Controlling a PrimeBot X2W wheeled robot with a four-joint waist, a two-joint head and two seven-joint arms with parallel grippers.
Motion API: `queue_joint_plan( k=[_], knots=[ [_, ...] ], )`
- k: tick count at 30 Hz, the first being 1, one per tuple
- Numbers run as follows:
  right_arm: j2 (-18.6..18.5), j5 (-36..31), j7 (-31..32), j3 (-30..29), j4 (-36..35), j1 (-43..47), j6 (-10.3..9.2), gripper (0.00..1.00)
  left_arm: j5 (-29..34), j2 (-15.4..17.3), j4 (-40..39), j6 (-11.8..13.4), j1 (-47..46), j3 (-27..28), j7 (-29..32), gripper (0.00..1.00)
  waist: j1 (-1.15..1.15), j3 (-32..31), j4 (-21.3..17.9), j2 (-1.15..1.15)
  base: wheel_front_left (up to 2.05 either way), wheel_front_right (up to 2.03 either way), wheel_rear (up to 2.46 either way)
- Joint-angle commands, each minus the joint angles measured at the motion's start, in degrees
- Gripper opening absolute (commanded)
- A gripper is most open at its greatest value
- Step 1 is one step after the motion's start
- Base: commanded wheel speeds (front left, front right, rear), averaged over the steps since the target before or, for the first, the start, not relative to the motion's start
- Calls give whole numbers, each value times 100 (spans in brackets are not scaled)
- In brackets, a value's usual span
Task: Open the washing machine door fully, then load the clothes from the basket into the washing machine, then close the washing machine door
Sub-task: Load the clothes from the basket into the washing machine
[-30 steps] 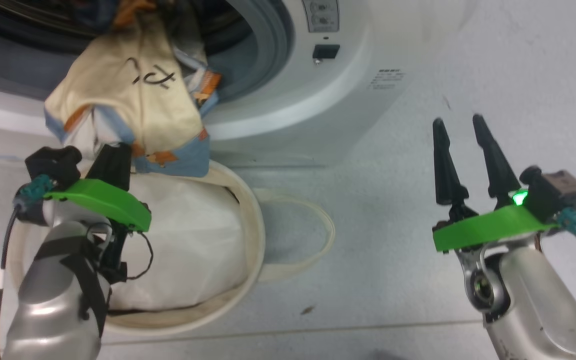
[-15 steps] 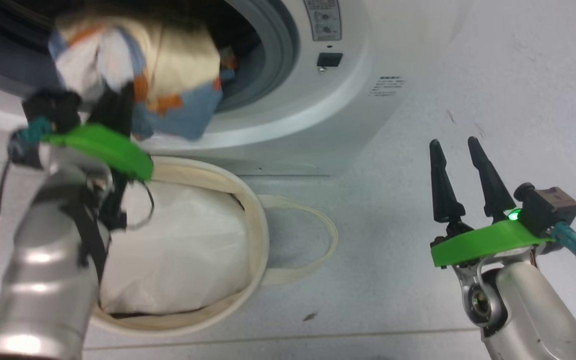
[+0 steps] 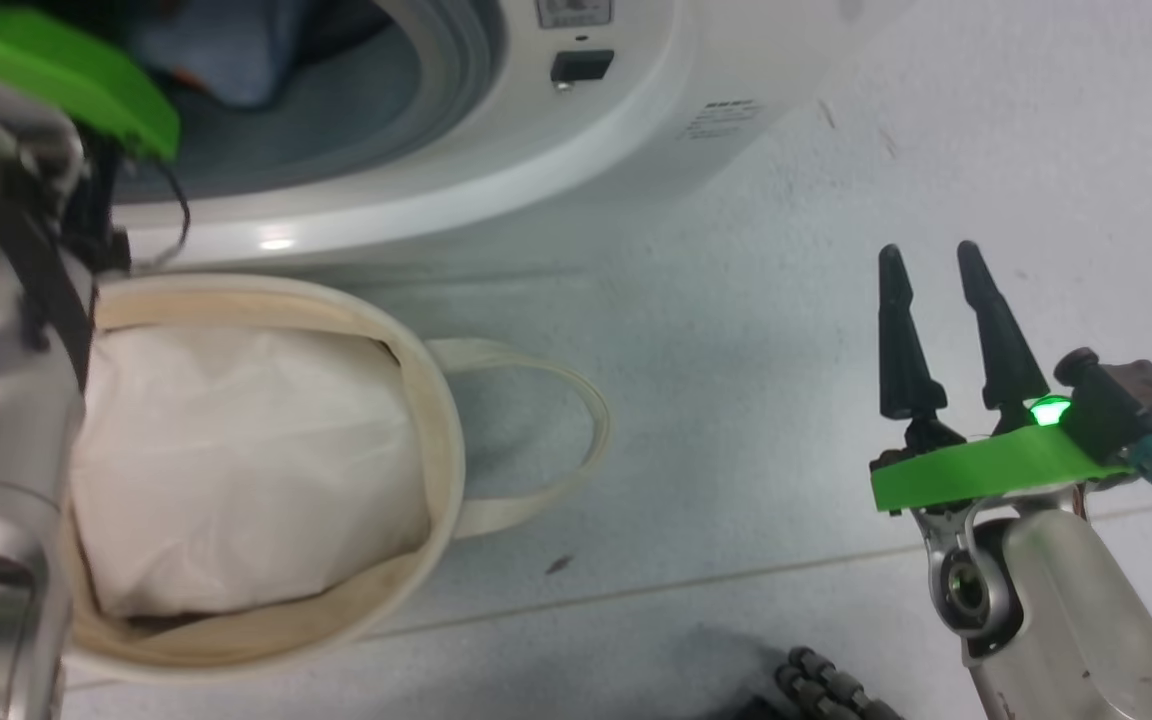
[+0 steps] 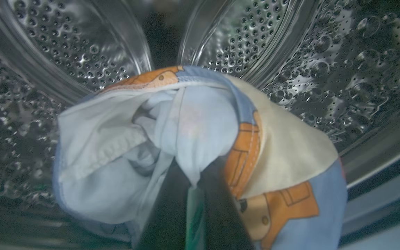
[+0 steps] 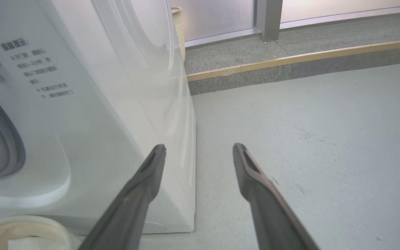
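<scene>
**Loading step: release the garment inside the drum**

**Position.** The left gripper (image 4: 194, 175) is inside the washing machine (image 3: 496, 190). Its fingers are nearly together and pinch a fold of the clothes (image 4: 193, 132), light blue fabric with orange prints and a cream panel. In the left wrist view the bundle hangs in front of the perforated drum (image 4: 82, 41), inside the opening and past the grey rubber ring (image 3: 436, 60). The right gripper (image 3: 929, 250) is over the floor (image 3: 736, 300), well apart from the machine, with its fingers spread and nothing between them. The basket (image 3: 441, 420) sits just in front of the machine and holds a plain white cloth bundle (image 3: 246, 450).

**Procedure (judged).**
1. Carry the bundle deeper, so that no hem lies on the rubber ring.
2. Lower it towards the drum wall before parting the fingers; a high drop may leave a trailing corner across the sill.
3. Withdraw straight back along the finger line to avoid snagging the fabric.

**Orientation.** The bundle is crumpled rather than flat. Its longer extent runs across the wrist view, from lower left to lower right, crosswise to the fingers. The pinched fold points back at the gripper, and the orange-trimmed edge faces the drum's rear.
</scene>
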Motion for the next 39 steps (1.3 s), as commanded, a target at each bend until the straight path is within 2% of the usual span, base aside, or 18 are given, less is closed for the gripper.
queue_joint_plan(
  k=[1,5,8,14,18,19,22,23,26,27,28,33,39],
  knots=[
    [28,-47,-70,43,-199,-3,3,100,89,275,-254,-5,-239,73,-66,0,-1,254,-133,0,0,0,0],
    [139,-80,-70,2,-386,-104,3,100,233,334,-1166,272,-441,405,-67,0,-1,549,-182,0,0,0,0],
    [188,-107,-70,25,-412,-145,3,100,343,324,-1441,416,-342,657,-67,0,-1,635,-207,0,0,0,0],
    [226,-115,-70,-10,-417,-131,3,100,564,297,-443,379,-480,568,-67,0,-1,678,-243,0,0,0,0],
    [238,-115,-70,-19,-437,-137,3,100,677,292,-95,348,-742,472,-67,0,-1,708,-267,0,0,0,0],
    [243,-115,-70,-16,-437,-142,3,100,720,289,21,325,-793,418,-67,5,-1,709,-276,0,0,0,0],
    [261,-104,-70,-2,-441,-163,3,100,781,304,218,295,-936,340,-67,8,-1,708,-302,0,0,0,0],
    [272,-97,-70,12,-442,-175,3,100,780,314,331,298,-1005,336,-67,14,-1,702,-317,0,0,0,0],
    [301,-86,-70,67,-442,-200,3,100,840,351,694,287,-1220,245,-40,13,-1,677,-357,0,0,0,0],
    [307,-82,-70,79,-433,-199,3,100,863,343,814,257,-1276,195,37,75,-1,665,-364,0,0,0,0],
    [311,-81,-70,88,-416,-196,3,100,889,345,908,244,-1330,149,127,98,-1,654,-368,0,0,0,0],
    [325,-65,-70,89,-366,-210,3,100,792,276,1175,203,-1401,133,762,100,-1,580,-368,0,0,0,0],
    [315,-41,-70,177,-275,-218,3,100,822,276,1267,460,-1108,23,1760,100,-1,379,-326,0,0,0,0]
  ],
)
